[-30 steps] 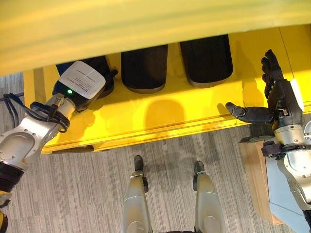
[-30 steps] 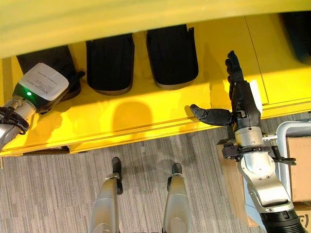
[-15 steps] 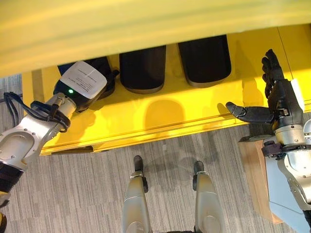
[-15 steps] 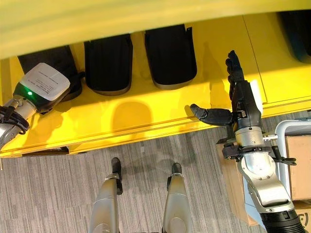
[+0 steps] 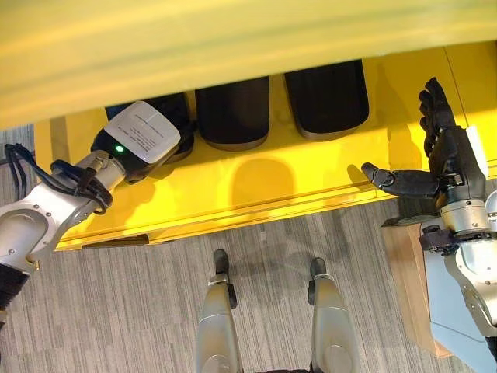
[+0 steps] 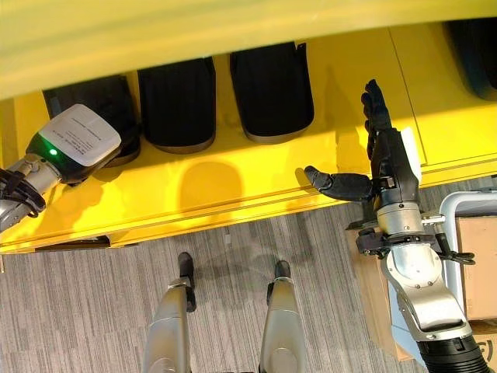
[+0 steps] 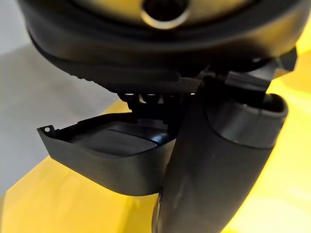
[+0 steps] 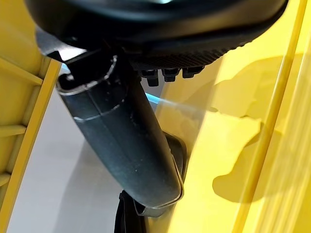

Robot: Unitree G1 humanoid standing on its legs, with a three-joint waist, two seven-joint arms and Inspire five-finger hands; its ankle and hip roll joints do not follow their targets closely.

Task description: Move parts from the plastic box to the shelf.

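Note:
My left hand [image 5: 138,162] reaches onto the yellow shelf [image 5: 256,183] at its left end. It is open at a black part [image 7: 107,155], whose dark edge [image 5: 178,116] shows just past the hand, close beside a second black part [image 5: 231,109]. A third black part [image 5: 326,97] lies to the right of that one, and another part [image 6: 477,39] shows at the shelf's far right. My right hand [image 5: 450,167] hovers open over the shelf's front edge at the right, fingers straight, thumb [image 8: 121,145] spread out, holding nothing.
A yellow upper board [image 5: 233,39] overhangs the shelf and hides the parts' far ends. A wooden box [image 5: 404,264] stands on the floor under my right arm, with a white frame [image 6: 462,203] and a cardboard box [image 6: 475,264] beside it.
My left hand has slid to the right along the shelf with its part, closing up to the middle part. The right hand has stayed in place.

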